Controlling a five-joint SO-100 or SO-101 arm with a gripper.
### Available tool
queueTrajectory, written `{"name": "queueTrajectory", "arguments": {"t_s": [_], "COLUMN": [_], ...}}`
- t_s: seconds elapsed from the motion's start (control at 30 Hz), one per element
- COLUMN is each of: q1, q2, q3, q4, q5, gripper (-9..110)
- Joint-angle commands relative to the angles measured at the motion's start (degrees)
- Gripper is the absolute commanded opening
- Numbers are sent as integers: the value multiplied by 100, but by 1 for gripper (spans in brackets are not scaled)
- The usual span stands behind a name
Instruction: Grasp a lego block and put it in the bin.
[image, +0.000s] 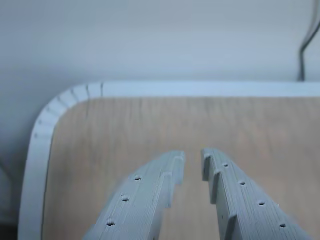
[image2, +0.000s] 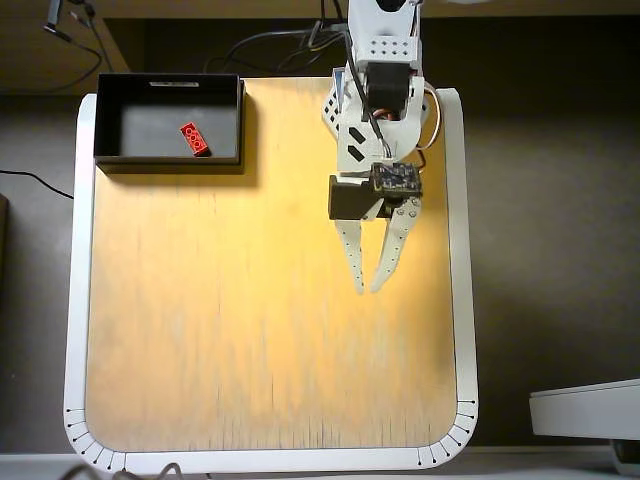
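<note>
In the overhead view the red lego block lies on the dark floor of the black bin, which stands at the table's top left corner. My gripper hangs over the right half of the wooden table, well to the right of and below the bin, pointing toward the picture's bottom. Its fingers stand slightly apart with nothing between them. The wrist view shows the gripper with a narrow gap over bare wood; neither block nor bin appears there.
The wooden table has a white rounded rim. Cables run behind the bin and the arm's base. A white object sits off the table at the bottom right. A dark cable hangs beyond the table edge.
</note>
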Motion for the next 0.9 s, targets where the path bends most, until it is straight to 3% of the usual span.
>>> {"name": "queueTrajectory", "arguments": {"t_s": [0.0,0.27,0.67,0.87], "q1": [-185,-211,-53,-158], "q2": [475,1503,1521,1521], "q3": [378,1784,3340,3401], "q4": [-299,-299,-378,-44], "q5": [105,404,642,211], "gripper": [0,0,0,0]}}
